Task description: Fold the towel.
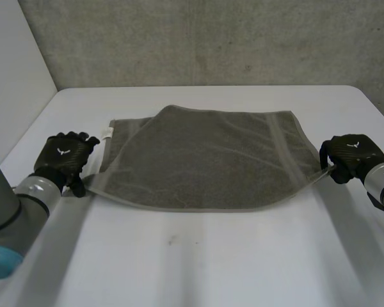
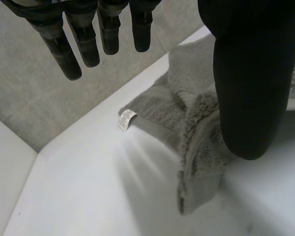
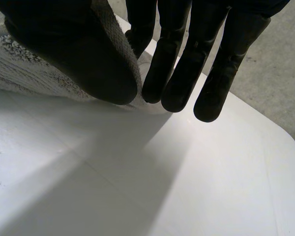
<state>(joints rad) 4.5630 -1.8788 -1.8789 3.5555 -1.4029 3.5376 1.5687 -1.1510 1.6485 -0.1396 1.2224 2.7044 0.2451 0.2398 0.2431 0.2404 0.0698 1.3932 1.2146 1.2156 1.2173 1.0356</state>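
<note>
We find the towel lying flat across the middle of the table, with one layer turned over at its left end. The right hand pinches the towel's near right corner between thumb and fingers. The left hand sits at the near left corner, fingers straight and spread away from the thumb, gripping nothing. We judge the cloth soft, light and limp, so we grip it at the corners, since unsupported edges will sag
</note>
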